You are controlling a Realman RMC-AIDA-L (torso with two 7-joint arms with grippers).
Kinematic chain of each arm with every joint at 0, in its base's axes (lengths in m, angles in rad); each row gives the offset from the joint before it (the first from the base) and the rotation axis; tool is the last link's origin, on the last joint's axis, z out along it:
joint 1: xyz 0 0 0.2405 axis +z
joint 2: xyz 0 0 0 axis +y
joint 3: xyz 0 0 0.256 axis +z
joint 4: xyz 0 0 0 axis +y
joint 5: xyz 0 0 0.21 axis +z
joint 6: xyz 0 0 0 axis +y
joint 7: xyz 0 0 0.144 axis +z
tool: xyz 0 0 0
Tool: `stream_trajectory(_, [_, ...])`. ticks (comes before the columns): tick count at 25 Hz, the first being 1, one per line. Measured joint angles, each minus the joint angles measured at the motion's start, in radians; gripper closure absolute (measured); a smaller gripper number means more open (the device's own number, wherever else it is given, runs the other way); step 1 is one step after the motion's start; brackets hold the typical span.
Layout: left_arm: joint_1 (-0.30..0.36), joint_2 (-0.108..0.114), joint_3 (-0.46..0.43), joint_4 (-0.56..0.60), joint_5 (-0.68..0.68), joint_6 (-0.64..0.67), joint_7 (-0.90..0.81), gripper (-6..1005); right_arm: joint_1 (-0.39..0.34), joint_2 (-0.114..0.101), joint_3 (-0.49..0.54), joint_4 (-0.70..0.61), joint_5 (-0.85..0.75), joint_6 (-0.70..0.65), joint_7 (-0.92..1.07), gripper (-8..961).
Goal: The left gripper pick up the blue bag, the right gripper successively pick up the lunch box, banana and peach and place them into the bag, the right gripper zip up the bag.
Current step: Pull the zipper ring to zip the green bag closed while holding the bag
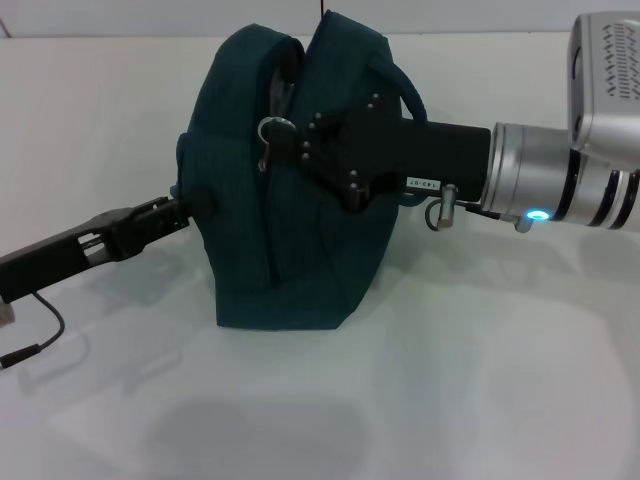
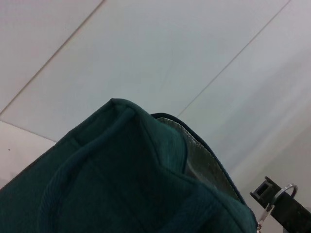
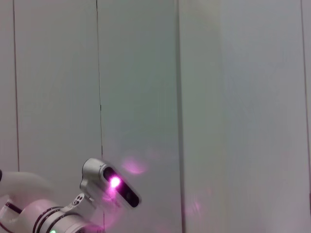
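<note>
Bag (image 1: 290,200) stands mid-table, left gripper (image 1: 180,208) at its left side. Right gripper (image 1: 300,140) pinches the zipper ring (image 1: 273,130); no food visible outside, so zipping looks underway, top partly open.

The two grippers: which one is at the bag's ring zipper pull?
The right gripper, reaching in from the right onto the ring zipper pull. The left gripper is at the blue bag's left side instead.

Pale panelled wall (image 3: 218,97) with vertical seams, white wrist camera (image 3: 104,187) glowing pink, low corner
</note>
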Motion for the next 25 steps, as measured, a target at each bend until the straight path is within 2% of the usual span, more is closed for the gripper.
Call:
stream_trajectory(7, [-0.004, -0.002, -0.005, -0.005, -0.003, 0.001, 0.001, 682, -0.003, 0.0, 0.0, 0.0, 0.008, -0.003, 0.0, 951])
stream_trajectory(13, [-0.006, -0.012, -0.007, -0.003, -0.004, 0.011, 0.006, 883, -0.007, 0.0, 0.002, 0.0, 0.02, -0.014, 0.0, 952])
stream_trajectory(25, [-0.008, -0.031, 0.001, 0.002, -0.003, 0.082, 0.104, 944, -0.016, 0.0, 0.011, -0.003, 0.066, -0.032, 0.007, 951])
